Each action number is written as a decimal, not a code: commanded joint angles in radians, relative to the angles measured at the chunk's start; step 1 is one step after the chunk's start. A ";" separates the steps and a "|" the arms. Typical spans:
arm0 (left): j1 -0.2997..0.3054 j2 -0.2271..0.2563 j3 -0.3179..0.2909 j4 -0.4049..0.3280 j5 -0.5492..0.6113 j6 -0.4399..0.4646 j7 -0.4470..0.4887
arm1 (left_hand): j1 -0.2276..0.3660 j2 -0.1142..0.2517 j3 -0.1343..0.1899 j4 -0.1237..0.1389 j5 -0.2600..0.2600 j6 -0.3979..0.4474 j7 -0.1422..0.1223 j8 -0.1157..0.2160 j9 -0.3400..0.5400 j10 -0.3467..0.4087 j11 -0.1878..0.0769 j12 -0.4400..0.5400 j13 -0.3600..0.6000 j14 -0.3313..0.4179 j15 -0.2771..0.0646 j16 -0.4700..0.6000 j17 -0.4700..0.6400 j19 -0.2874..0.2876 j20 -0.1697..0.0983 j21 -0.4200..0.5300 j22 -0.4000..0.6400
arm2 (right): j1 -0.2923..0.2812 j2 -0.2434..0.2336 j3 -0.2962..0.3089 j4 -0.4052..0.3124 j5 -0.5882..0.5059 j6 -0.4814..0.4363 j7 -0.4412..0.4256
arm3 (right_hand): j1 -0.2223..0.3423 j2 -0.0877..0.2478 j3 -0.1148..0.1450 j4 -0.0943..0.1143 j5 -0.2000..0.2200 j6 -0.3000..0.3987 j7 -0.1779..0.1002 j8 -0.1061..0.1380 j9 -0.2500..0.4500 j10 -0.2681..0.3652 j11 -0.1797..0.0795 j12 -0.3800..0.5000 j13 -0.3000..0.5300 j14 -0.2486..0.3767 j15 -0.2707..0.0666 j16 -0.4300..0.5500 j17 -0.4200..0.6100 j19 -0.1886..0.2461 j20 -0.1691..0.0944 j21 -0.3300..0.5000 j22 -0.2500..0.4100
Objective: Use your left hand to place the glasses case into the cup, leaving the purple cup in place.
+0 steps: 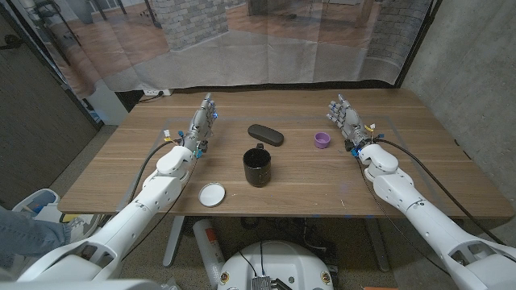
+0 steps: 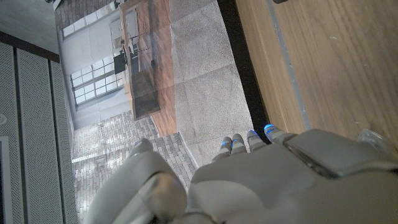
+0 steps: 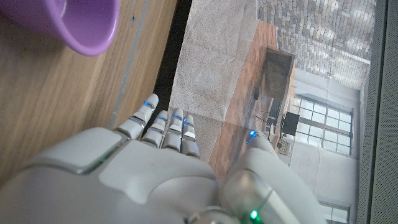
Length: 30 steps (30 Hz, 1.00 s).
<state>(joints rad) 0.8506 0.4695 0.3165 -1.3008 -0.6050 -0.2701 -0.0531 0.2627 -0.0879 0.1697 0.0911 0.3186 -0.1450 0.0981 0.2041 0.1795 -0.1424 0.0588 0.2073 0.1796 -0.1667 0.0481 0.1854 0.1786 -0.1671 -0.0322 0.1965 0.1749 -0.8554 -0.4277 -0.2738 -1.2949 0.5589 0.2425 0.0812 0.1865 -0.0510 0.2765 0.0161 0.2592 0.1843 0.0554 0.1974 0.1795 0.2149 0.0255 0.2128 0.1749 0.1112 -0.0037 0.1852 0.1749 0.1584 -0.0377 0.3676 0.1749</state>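
Black: one glasses case [image 1: 265, 134], one cup [image 1: 257, 167].

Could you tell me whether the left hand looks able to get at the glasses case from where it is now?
Probably yes. The left hand holds nothing, and bare table lies between it and the glasses case. The black cup stands nearer the robot, off that path.

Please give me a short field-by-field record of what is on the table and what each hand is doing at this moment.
glasses case: black, lying on the table behind the black cup, untouched
black cup: upright, mid-table
purple cup: right of the case, near the right hand
white lid: round, at the front, beside the left arm
left hand: holds nothing, left of the case
right hand: holds nothing
task state: not begun
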 commanded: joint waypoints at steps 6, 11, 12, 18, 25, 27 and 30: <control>0.025 -0.148 -0.165 0.009 0.157 0.024 -0.074 | 0.020 0.009 0.008 -0.005 0.010 0.014 -0.005 0.010 0.006 0.011 -0.002 0.011 0.004 -0.032 0.003 0.011 0.002 -0.019 -0.023 0.008 0.004 | -0.037 0.283 0.339 -0.032 -0.329 -0.117 0.200 | 0.007 0.000 0.007 0.000 0.004 0.011 0.000 0.003 0.004 0.009 0.000 0.002 0.003 0.008 0.002 0.005 0.004 0.006 -0.032 0.002 0.003; 0.034 -0.167 -0.193 -0.005 0.198 0.029 -0.091 | 0.025 0.014 0.010 -0.006 0.011 0.025 -0.007 0.012 0.006 0.020 -0.003 0.013 0.004 -0.023 0.003 0.012 0.002 -0.014 -0.018 0.010 0.004 | -0.034 0.340 0.401 -0.037 -0.395 -0.126 0.244 | 0.007 0.001 0.007 -0.001 0.004 0.011 -0.001 0.003 0.004 0.008 -0.001 0.001 0.003 0.008 0.003 0.005 0.005 0.004 -0.031 -0.001 0.004; 0.036 -0.169 -0.197 -0.009 0.204 0.032 -0.095 | 0.026 0.015 0.010 -0.006 0.011 0.028 -0.007 0.013 0.006 0.021 -0.003 0.013 0.004 -0.022 0.003 0.013 0.002 -0.014 -0.017 0.009 0.004 | -0.033 0.350 0.411 -0.037 -0.405 -0.127 0.251 | 0.007 0.001 0.007 -0.001 0.004 0.011 -0.001 0.003 0.004 0.008 -0.001 0.001 0.003 0.008 0.003 0.005 0.005 0.005 -0.031 -0.001 0.004; 0.045 -0.178 -0.218 -0.028 0.244 0.044 -0.106 | 0.031 0.020 0.011 -0.008 0.011 0.033 -0.008 0.013 0.006 0.025 -0.001 0.013 0.005 -0.020 0.004 0.012 0.002 -0.012 -0.011 0.010 0.004 | -0.028 0.398 0.461 -0.034 -0.457 -0.130 0.288 | 0.007 0.002 0.006 -0.002 0.003 0.010 -0.002 0.002 0.004 0.008 -0.001 0.000 0.003 0.009 0.002 0.004 0.005 0.003 -0.030 -0.005 0.004; 0.047 -0.173 -0.226 -0.042 0.305 0.040 -0.109 | 0.042 0.028 0.015 -0.012 0.012 0.045 -0.010 0.015 0.006 0.035 -0.003 0.015 0.005 -0.009 0.005 0.013 0.002 -0.006 -0.010 0.011 0.004 | -0.027 0.439 0.498 -0.038 -0.500 -0.131 0.312 | 0.007 0.003 0.006 -0.002 0.003 0.010 -0.004 0.001 0.004 0.008 -0.002 0.000 0.003 0.010 0.004 0.004 0.005 0.003 -0.030 -0.007 0.004; 0.042 -0.171 -0.226 -0.032 0.315 0.025 -0.125 | 0.045 0.030 0.016 -0.013 0.013 0.046 -0.010 0.015 0.006 0.037 -0.004 0.015 0.005 -0.007 0.003 0.013 0.001 -0.005 -0.010 0.011 0.004 | -0.027 0.447 0.506 -0.040 -0.508 -0.131 0.318 | 0.007 0.003 0.006 -0.002 0.003 0.010 -0.004 0.001 0.004 0.008 -0.001 0.000 0.003 0.010 0.003 0.004 0.005 0.003 -0.029 -0.008 0.004; 0.031 -0.175 -0.228 -0.008 0.319 -0.007 -0.148 | 0.053 0.034 0.018 -0.017 0.013 0.053 -0.014 0.016 0.006 0.044 -0.009 0.016 0.005 0.000 0.000 0.014 0.001 -0.003 -0.007 0.011 0.004 | -0.026 0.458 0.517 -0.044 -0.519 -0.132 0.324 | 0.007 0.004 0.005 -0.003 0.003 0.010 -0.006 0.000 0.004 0.008 -0.003 -0.001 0.003 0.011 0.004 0.005 0.005 0.004 -0.030 -0.009 0.004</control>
<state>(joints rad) 0.8916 0.3040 0.1086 -1.3288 -0.3446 -0.2310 -0.1585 0.3022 -0.0563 0.1820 0.0787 0.3261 -0.0994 0.0854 0.2119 0.1840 -0.1070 0.0532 0.2186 0.1794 -0.1699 0.0513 0.1891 0.1766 -0.1669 -0.0321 0.2003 0.1747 -0.8846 -0.0330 0.1797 -1.3303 0.1092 0.1185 0.3619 0.1864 -0.0510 0.2765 0.0161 0.2592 0.1897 0.0498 0.1974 0.1792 0.2146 0.0252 0.2128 0.1746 0.1110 -0.0037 0.1852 0.1746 0.1582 -0.0376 0.3616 0.1747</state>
